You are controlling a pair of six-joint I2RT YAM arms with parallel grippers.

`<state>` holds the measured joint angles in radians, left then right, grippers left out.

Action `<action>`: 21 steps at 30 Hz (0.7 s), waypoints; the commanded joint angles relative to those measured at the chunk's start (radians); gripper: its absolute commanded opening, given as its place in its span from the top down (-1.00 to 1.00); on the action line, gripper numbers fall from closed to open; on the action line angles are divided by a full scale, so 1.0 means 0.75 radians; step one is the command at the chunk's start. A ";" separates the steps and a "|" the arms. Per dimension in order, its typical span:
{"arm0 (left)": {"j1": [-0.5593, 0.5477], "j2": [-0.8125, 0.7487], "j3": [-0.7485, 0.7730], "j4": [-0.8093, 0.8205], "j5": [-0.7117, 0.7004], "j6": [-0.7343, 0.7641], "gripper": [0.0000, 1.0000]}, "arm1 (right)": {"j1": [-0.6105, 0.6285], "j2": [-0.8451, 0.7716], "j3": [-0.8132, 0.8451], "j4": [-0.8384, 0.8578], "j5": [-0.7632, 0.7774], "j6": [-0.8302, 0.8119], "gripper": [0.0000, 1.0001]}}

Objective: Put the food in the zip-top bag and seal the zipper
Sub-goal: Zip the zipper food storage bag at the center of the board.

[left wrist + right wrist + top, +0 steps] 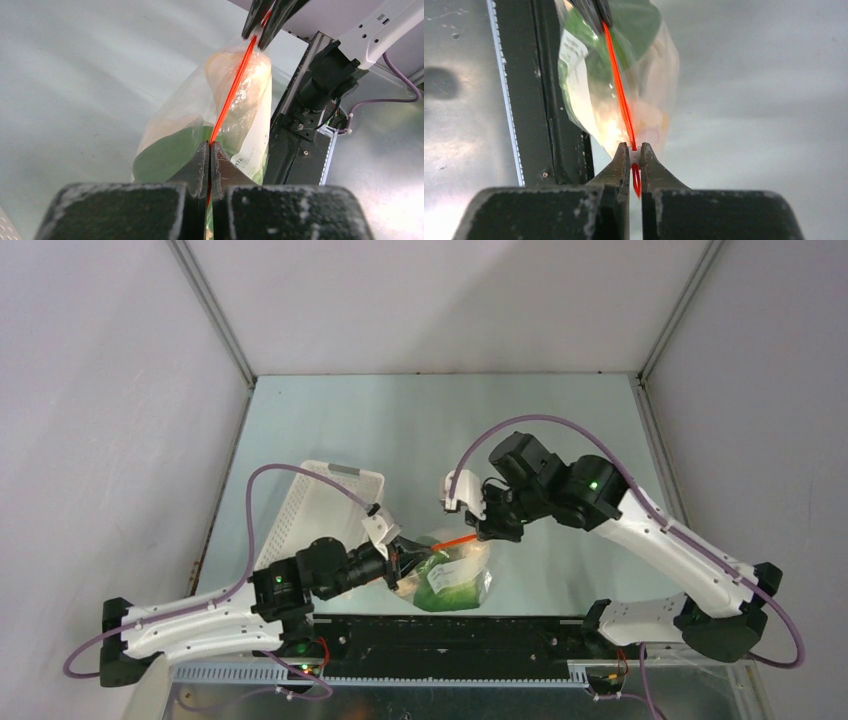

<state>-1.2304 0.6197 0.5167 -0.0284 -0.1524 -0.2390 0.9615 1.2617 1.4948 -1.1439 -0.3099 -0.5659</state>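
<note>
Your left claw and right claw are each pinching an end of the zipper, stretching it taut, likely so the mouth is lining up for sealing. The bag with the food is sagging below, near the counter front edge.

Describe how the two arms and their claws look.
The left arm and right arm have white shells with black joints. A purple cable loops along each, and a green light glows on each. The left claw and right claw have black, tapered fingers.
</note>
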 commanded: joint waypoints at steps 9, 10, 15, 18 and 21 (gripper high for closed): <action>0.000 -0.050 -0.036 -0.067 -0.113 -0.007 1.00 | -0.169 -0.189 0.042 -0.210 0.149 0.050 1.00; -0.001 -0.052 -0.033 -0.058 -0.116 -0.008 1.00 | -0.169 -0.201 0.042 -0.190 0.134 0.045 1.00; 0.000 -0.049 0.034 0.014 -0.217 0.014 1.00 | -0.166 -0.282 -0.032 0.196 0.035 0.120 1.00; 0.001 -0.023 0.085 0.111 -0.279 0.071 1.00 | -0.165 -0.359 -0.094 0.416 0.047 0.207 1.00; 0.001 0.049 0.165 0.146 -0.331 0.094 1.00 | -0.166 -0.406 -0.160 0.624 0.070 0.312 1.00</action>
<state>-1.2350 0.6140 0.5426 0.0242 -0.2687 -0.2256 0.8490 1.0279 1.4002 -0.9504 -0.2985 -0.4408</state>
